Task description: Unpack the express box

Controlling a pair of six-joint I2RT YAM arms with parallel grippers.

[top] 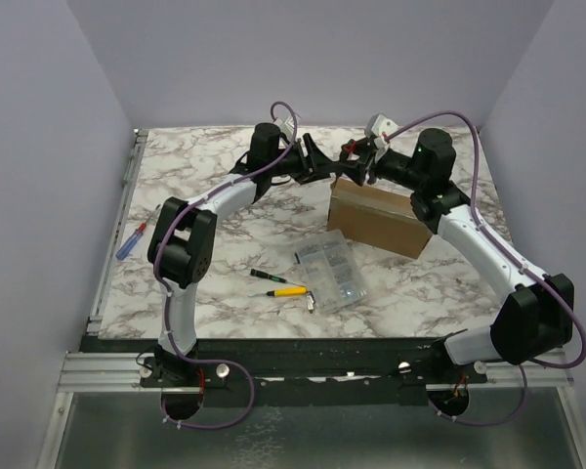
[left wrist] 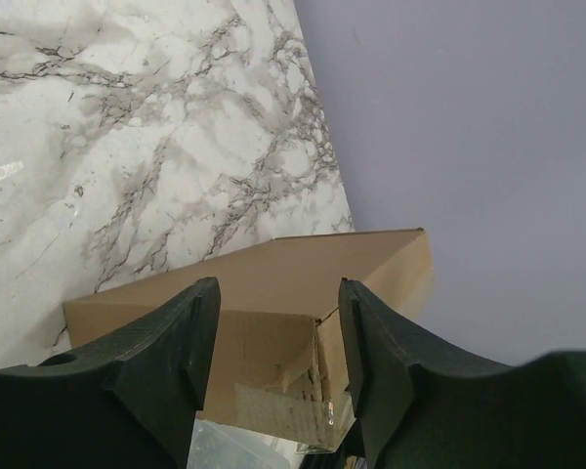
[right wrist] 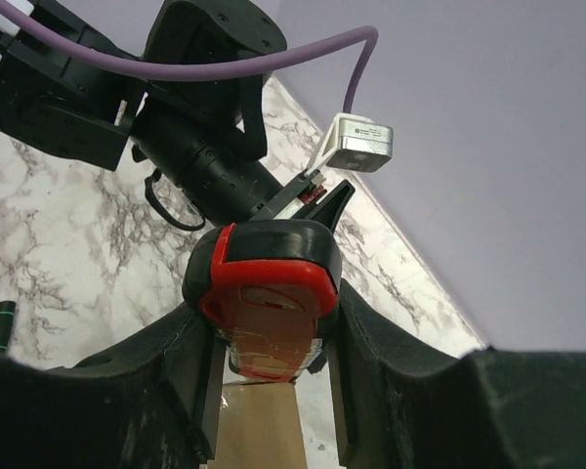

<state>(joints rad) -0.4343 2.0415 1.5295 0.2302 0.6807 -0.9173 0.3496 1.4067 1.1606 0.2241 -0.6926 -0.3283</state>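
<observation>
The express box (top: 376, 220), plain brown cardboard, lies at the back right of the marble table. In the left wrist view the express box (left wrist: 293, 262) shows an opened corner with a strip of tape on the flap. My left gripper (top: 330, 168) hangs over the box's far left corner. Seen from its own wrist, the left gripper (left wrist: 278, 288) is open, with nothing between its fingers. My right gripper (top: 359, 161) is just beside it, above the box's back edge. That right gripper (right wrist: 269, 327) is shut on a red and black tool (right wrist: 269, 274), with the cardboard of the express box (right wrist: 264, 430) below it.
A clear plastic compartment case (top: 330, 271) lies in front of the box. Two small tools (top: 278, 284) lie left of the case. A blue and red screwdriver (top: 129, 239) rests near the table's left edge. Purple walls close in the back and both sides.
</observation>
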